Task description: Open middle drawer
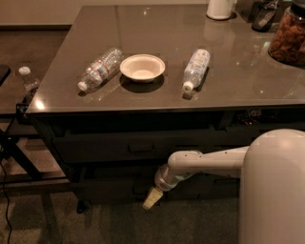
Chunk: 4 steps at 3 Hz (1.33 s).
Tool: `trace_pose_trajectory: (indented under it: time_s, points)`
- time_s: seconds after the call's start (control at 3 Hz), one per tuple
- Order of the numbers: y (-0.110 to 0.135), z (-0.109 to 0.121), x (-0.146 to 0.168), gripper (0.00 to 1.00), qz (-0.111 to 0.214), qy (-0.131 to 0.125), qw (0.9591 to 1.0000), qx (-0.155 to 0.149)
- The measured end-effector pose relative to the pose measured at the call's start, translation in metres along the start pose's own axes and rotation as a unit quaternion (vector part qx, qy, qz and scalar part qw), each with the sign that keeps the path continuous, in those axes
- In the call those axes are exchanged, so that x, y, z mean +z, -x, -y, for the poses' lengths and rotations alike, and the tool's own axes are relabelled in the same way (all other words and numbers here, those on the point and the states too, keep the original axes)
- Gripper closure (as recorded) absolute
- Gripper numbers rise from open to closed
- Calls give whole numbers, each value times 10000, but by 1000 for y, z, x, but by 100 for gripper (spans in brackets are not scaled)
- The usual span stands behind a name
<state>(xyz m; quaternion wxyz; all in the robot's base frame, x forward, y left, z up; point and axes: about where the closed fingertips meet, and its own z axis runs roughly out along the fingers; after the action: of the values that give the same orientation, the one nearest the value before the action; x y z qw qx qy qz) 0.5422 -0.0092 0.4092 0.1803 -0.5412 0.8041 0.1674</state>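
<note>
The middle drawer is a wide dark front under the tabletop, with a small rectangular pull handle at its centre. It looks partly open, pulled out from the frame. My gripper hangs low on the end of the white arm, which reaches in from the right. The gripper points down and to the left, in front of the middle drawer. It sits at the middle drawer's handle, pulling it.
The grey tabletop carries two lying water bottles, a white bowl, a white container and a jar. My white body fills the lower right. A dark stand with a small bottle is at the left.
</note>
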Motion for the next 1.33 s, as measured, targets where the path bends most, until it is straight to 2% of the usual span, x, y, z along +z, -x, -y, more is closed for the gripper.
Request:
trace_pose_trajectory:
  time_s: [0.33,0.67,1.0,1.33]
  points:
    - [0,0,0,0,-1,0,10000,0]
    - [-15,-7,-2,0,-262,99,9996,84]
    - [-41,-27,-25,0,-682,185,9969,351]
    - [-45,-32,-31,0,-730,198,9963,400]
